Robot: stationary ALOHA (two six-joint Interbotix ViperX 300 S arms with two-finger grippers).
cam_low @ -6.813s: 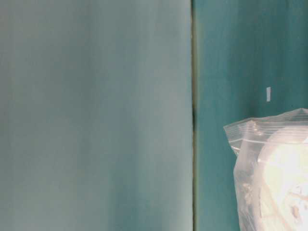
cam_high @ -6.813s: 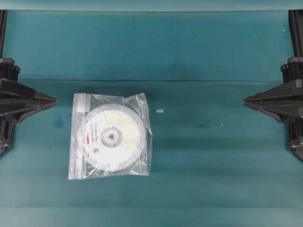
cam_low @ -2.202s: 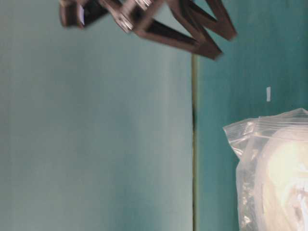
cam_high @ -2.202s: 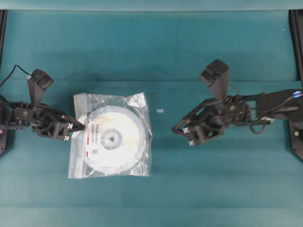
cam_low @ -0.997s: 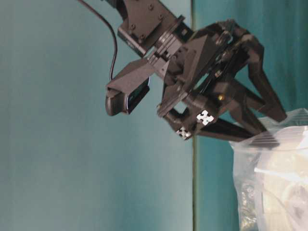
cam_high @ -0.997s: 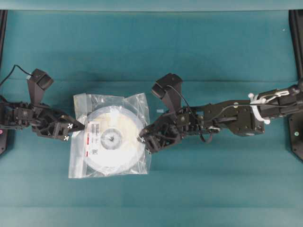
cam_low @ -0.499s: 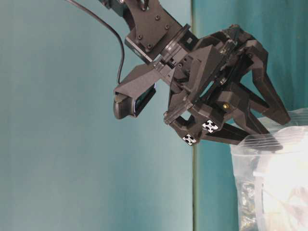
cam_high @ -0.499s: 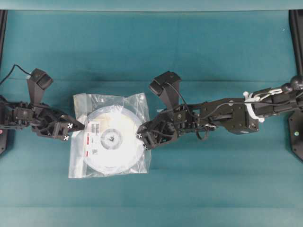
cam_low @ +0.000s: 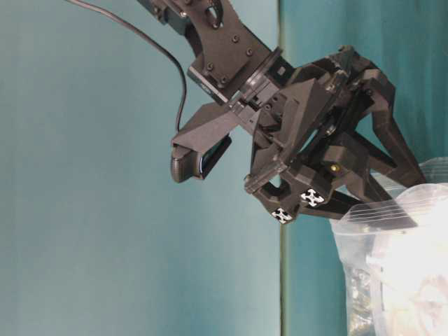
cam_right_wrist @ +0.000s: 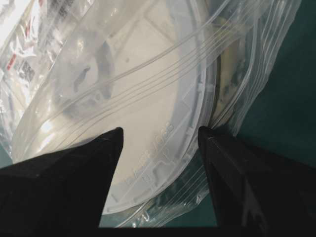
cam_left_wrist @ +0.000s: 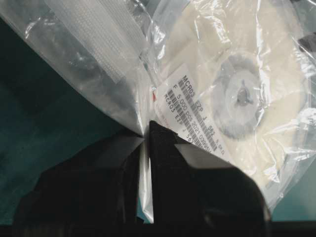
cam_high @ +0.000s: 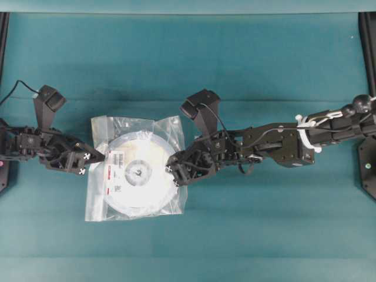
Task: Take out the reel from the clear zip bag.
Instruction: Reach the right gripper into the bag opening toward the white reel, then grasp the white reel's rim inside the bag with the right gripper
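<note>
The clear zip bag [cam_high: 100, 200] lies flat on the teal table with the reel [cam_high: 147, 185] inside it, grey hub up and white label toward the left. My left gripper [cam_high: 101, 157] is shut on the bag's left edge. In the left wrist view, the left gripper [cam_left_wrist: 147, 131] pinches a fold of the bag [cam_left_wrist: 98, 64] right beside the reel's label [cam_left_wrist: 192, 106]. My right gripper [cam_high: 174, 174] stands open over the bag's right edge. Seen from the right wrist, its fingers [cam_right_wrist: 111, 148] straddle the reel's rim [cam_right_wrist: 163, 143] through the plastic [cam_right_wrist: 252, 54].
The right arm [cam_high: 276, 147] stretches across the middle of the table from the right, its wrist camera [cam_high: 200, 108] just above the bag's top right corner. The left arm's body [cam_high: 29, 144] sits at the left edge. A seam [cam_high: 117, 100] runs across the mat behind the bag.
The right gripper has slid a little further left over the bag's right edge and the reel's rim. The left gripper keeps its pinch and has not moved.
</note>
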